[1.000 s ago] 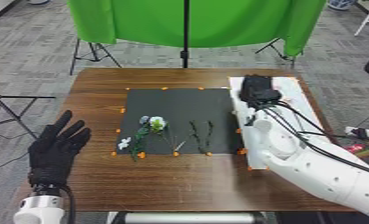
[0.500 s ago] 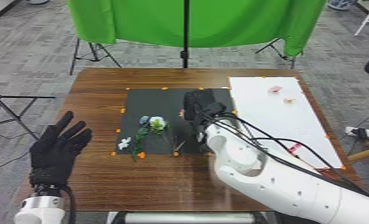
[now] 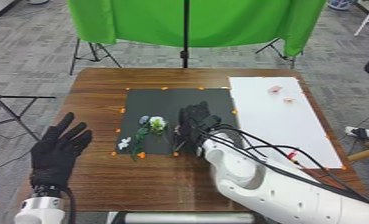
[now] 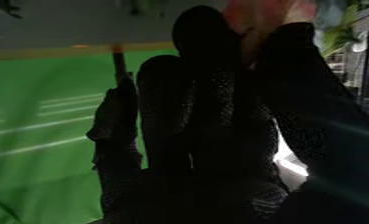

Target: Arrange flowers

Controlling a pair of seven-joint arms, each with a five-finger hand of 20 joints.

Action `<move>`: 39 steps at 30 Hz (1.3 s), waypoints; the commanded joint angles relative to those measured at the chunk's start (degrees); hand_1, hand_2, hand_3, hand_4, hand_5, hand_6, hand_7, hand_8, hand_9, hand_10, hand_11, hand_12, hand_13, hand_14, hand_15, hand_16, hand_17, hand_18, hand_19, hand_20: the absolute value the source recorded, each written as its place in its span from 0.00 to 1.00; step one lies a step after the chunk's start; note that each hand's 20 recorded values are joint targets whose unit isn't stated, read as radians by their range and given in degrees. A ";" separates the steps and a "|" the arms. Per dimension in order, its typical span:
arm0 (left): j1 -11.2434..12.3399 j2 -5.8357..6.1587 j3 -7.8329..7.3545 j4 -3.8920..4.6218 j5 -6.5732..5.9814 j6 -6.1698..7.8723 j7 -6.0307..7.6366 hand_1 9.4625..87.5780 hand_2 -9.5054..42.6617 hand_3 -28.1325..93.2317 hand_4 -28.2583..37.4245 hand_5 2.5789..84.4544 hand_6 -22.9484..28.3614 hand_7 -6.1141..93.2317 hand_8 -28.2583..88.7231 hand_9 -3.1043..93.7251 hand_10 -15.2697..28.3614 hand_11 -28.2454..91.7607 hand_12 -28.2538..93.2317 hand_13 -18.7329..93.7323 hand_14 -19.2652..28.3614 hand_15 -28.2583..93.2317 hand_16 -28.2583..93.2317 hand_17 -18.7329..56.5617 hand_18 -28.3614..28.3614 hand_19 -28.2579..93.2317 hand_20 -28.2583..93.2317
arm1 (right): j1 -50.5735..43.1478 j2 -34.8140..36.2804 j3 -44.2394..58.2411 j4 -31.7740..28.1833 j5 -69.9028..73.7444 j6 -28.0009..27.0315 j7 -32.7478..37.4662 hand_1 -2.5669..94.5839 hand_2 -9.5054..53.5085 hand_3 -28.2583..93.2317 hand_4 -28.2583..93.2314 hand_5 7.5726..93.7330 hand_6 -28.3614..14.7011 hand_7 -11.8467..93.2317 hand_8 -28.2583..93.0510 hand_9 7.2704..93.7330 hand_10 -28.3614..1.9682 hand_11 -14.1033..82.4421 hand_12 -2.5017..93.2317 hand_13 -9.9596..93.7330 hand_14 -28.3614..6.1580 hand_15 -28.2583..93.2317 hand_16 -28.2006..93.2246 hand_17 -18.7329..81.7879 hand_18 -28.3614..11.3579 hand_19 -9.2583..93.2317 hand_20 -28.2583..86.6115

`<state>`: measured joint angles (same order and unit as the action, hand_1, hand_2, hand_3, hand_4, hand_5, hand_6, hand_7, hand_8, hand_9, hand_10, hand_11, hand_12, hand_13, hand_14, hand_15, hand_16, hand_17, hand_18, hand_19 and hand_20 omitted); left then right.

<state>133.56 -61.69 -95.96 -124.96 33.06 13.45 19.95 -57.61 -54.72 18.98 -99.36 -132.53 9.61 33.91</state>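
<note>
Table [image 3: 163, 192], brown and wooden, spreads out under and around the right hand [image 3: 196, 129]. Beyond its far edge, well ahead of the hand, hangs a green cloth [image 3: 251, 25]. To the hand's right lies a white sheet [image 3: 274, 120]; directly below the hand is a dark mat [image 3: 154, 104], though whether the two touch I cannot tell. The left hand [image 3: 52, 157] is well off to the right hand's left, beside the mat, its fingers fanned apart.

The right hand is pinching a pink flower [image 4: 260, 12] between its thumb and a fingertip, the petals showing at the tips. Just to its left, on the mat, are a white flower with green [image 3: 158, 123] and, next to that, a pale bluish flower [image 3: 144, 120], with a green stem [image 3: 139, 141] running nearer the robot. Farther left sits a small white flower [image 3: 124, 144]. Ahead and to the right of the hand, two small pinkish pieces [image 3: 275, 89] rest on the sheet. Orange marks [image 3: 141, 155] line the mat's edge.
</note>
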 commanded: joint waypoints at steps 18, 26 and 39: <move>1.77 0.63 0.56 -0.56 -0.87 1.15 0.75 0.13 0.36 0.88 0.00 0.41 0.61 0.16 0.16 0.38 0.83 0.46 0.31 0.36 1.00 0.73 0.13 0.15 1.00 0.68 0.42 | -0.33 3.07 4.76 -5.87 4.62 -2.63 -1.18 0.41 0.00 0.86 0.00 0.67 0.68 0.25 0.13 0.78 0.57 0.60 0.23 0.69 0.53 0.88 0.41 0.37 0.11 0.89 0.72; 0.91 0.04 1.24 -0.18 -0.47 0.75 0.61 0.14 0.36 0.88 0.00 0.41 0.61 0.17 0.16 0.38 0.83 0.46 0.31 0.36 1.00 0.73 0.13 0.15 1.00 0.68 0.42 | 1.79 8.24 8.42 -4.89 9.68 4.70 5.93 0.39 0.00 0.86 0.00 0.67 0.68 0.25 0.13 0.77 0.55 0.58 0.22 0.68 0.52 0.88 0.40 0.38 0.11 0.88 0.72; -0.72 1.06 2.64 1.04 -1.30 0.34 1.85 0.13 0.37 0.88 0.00 0.40 0.61 0.16 0.16 0.37 0.83 0.44 0.31 0.35 1.00 0.72 0.13 0.15 1.00 0.68 0.42 | 13.46 18.24 3.45 11.36 11.92 5.50 19.12 0.37 0.00 0.89 0.00 0.60 0.65 0.26 0.12 0.61 0.44 0.42 0.18 0.58 0.42 0.84 0.35 0.37 0.09 0.89 0.71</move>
<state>133.70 -60.63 -93.89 -124.91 32.13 14.11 21.86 -51.24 -42.22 25.91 -96.82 -118.46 16.16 47.15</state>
